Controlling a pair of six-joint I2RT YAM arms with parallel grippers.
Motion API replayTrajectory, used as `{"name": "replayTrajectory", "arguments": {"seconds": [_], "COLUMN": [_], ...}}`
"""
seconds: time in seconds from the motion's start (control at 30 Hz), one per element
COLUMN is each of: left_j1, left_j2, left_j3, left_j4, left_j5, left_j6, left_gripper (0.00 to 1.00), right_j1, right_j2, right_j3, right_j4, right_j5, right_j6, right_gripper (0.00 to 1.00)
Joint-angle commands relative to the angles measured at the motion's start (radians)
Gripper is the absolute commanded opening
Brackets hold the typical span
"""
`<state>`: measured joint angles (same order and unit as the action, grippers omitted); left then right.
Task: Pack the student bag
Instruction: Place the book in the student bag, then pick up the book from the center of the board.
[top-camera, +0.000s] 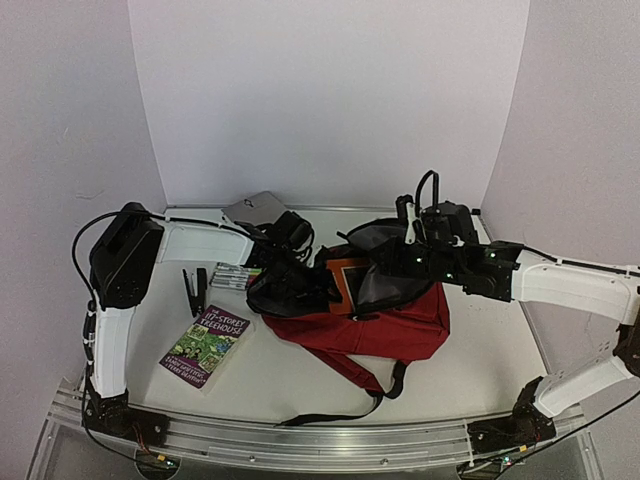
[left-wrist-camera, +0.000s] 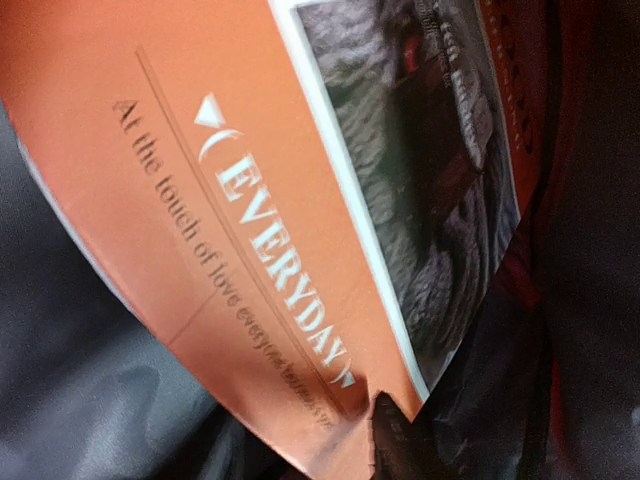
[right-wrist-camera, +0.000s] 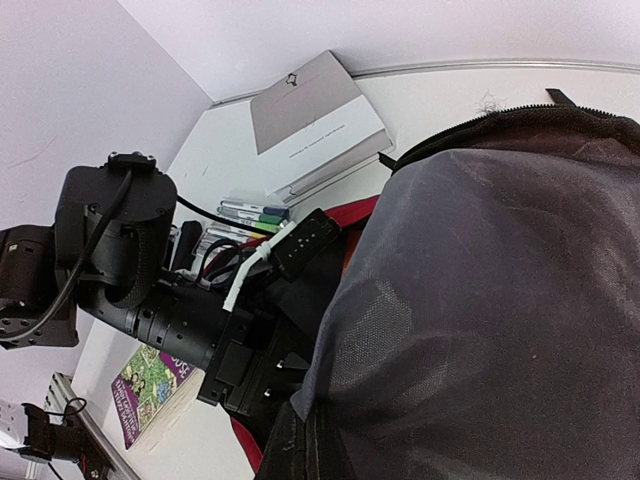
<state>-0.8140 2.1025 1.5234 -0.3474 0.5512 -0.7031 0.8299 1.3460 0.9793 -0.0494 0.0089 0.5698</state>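
The student bag (top-camera: 375, 330), red with black straps, lies mid-table with its top opening facing left. My left gripper (top-camera: 305, 285) is at that opening, shut on an orange book (top-camera: 345, 285). In the left wrist view the orange cover (left-wrist-camera: 200, 170) reads "EVERYDAY". One dark fingertip (left-wrist-camera: 400, 440) presses its lower corner, with grey lining (left-wrist-camera: 60, 380) around it. My right gripper (top-camera: 390, 268) is shut on the bag's upper flap and holds it raised. In the right wrist view its jaws pinch the edge of the grey lining (right-wrist-camera: 490, 300), and the left gripper (right-wrist-camera: 240, 350) reaches in below.
A purple paperback (top-camera: 205, 345) lies front left; it also shows in the right wrist view (right-wrist-camera: 150, 390). A black clip (top-camera: 193, 290) and several markers (top-camera: 235, 275) lie behind it. A grey flat notebook (top-camera: 255, 208) sits at the back wall. A black strap (top-camera: 340, 410) trails toward the front edge.
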Motion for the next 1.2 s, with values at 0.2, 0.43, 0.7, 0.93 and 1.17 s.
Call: {"name": "replayTrajectory", "arguments": {"seconds": [0.2, 0.43, 0.7, 0.93, 1.17], "left_j1": [0.055, 0.209, 0.344, 0.404, 0.408], "left_j2": [-0.379, -0.641, -0.904, -0.994, -0.967], "left_j3": [-0.205, -0.463, -0.719, -0.859, -0.928], "left_j4": [-0.022, -0.087, -0.186, -0.268, -0.202], "left_j5": [-0.133, -0.161, -0.296, -0.454, -0.504], "left_j6": [0.051, 0.02, -0.061, -0.137, -0.163], "left_gripper": [0.7, 0.81, 0.95, 1.0, 1.0], "right_j1": [-0.155, -0.259, -0.395, -0.411, -0.412], "right_j2": [-0.06, -0.027, 0.057, 0.114, 0.035], "right_j3": [-0.081, -0.146, -0.053, 0.04, 0.042], "right_j4": [0.049, 0.049, 0.033, 0.011, -0.039], "right_j5": [0.031, -0.001, -0.064, -0.186, -0.26], "right_j6": [0.036, 0.022, -0.059, -0.082, -0.095], "right_gripper": [0.0, 0.0, 0.0, 0.01, 0.72]}}
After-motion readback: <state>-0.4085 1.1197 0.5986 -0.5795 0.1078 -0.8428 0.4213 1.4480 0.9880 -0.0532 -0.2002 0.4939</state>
